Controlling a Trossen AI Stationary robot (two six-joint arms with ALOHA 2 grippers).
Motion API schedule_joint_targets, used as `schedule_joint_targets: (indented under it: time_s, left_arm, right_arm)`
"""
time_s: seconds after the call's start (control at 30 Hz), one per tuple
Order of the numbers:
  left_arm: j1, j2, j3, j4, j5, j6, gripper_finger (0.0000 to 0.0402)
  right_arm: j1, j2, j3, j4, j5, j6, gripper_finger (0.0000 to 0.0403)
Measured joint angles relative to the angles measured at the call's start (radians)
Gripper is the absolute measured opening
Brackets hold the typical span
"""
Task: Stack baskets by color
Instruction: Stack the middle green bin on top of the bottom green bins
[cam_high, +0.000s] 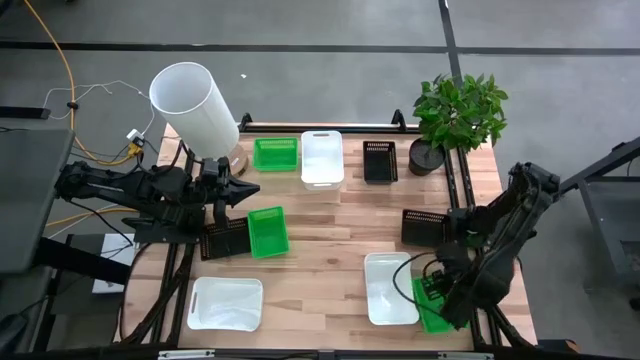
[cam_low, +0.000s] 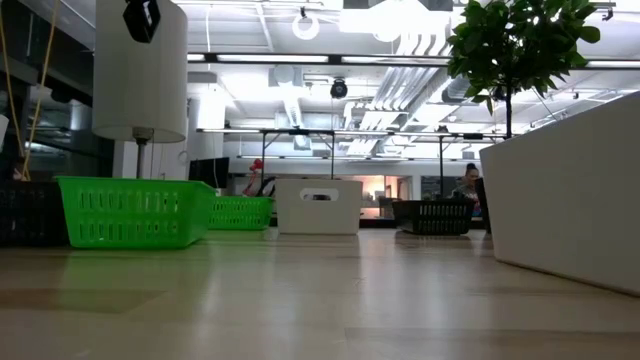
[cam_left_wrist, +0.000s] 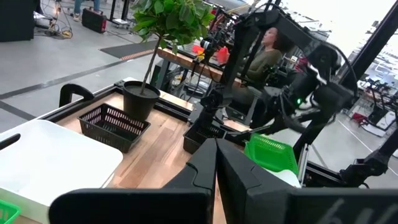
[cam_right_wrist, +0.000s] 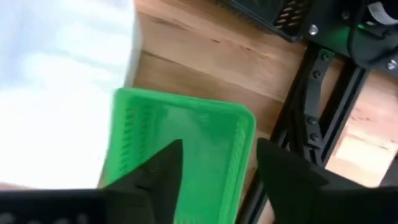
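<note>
item: right gripper, over the desk's front right corner. its fingers stand spread, one to each side of a green basket that lies just beneath them; nothing is pinched now. in the high view that basket sits at the right edge, fully on the desk top, just beside a white basket.

item: left gripper, near the left edge, mid-depth, fingers pressed together and empty. treat this arm as waiting.

item: other green baskets. one lies mid-desk towards the left, touching a black basket; one sits at the back edge, beside a white basket.

item: other black baskets. one at the back edge near the plant pot; one towards the right edge.

item: last white basket, front left corner.

item: tall white cylinder, back left corner; not part of the sort.

handling note, as a judgement: you appear to be letting go of the corner green basket. lift straight up before travelling, since a sideways nudge could shift the basket. keep clear of the white basket alongside.
</note>
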Motion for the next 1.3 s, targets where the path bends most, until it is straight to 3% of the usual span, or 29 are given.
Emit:
schedule_joint_targets:
  time_s: [0.17, 0.3, 0.47, 0.63, 0.83, 1.0, 1.1, 1.3]
  left_arm:
    - [0.000, 0.000, 0.000, 0.000, 0.000, 0.000, 0.0001]
    - [0.000, 0.000, 0.000, -0.001, 0.000, 0.000, 0.0000]
    - [0.000, 0.000, 0.000, -0.001, 0.000, 0.000, 0.0000]
    - [0.000, 0.000, 0.000, 0.000, 0.000, 0.000, 0.0000]
    - [0.000, 0.000, 0.000, 0.000, 0.002, 0.010, 0.0000]
    - [0.000, 0.000, 0.000, 0.000, 0.002, 0.053, 0.0000]
    - [0.000, 0.000, 0.000, 0.000, 0.001, 0.053, 0.0000]
    - [0.000, 0.000, 0.000, 0.000, 0.002, 0.061, 0.0000]
  right_arm:
    - [0.004, -0.144, 0.000, 0.035, 0.089, -0.047, 0.0229]
    - [0.004, -0.215, 0.000, 0.060, 0.122, -0.131, 0.0228]
    - [-0.034, -0.232, -0.004, 0.151, 0.243, -0.247, 0.0216]
    - [-0.157, -0.232, -0.152, 0.522, 0.255, -0.489, 0.0198]
    - [-0.381, -0.232, -0.391, 1.190, 0.241, -0.892, 0.0190]
    - [-0.566, -0.232, -0.478, 1.629, 0.247, -1.166, 0.0190]
    - [-0.630, -0.233, -0.459, 1.743, 0.226, -1.336, 0.0190]
    - [-0.674, -0.233, -0.343, 1.701, 0.263, -1.711, 0.0191]
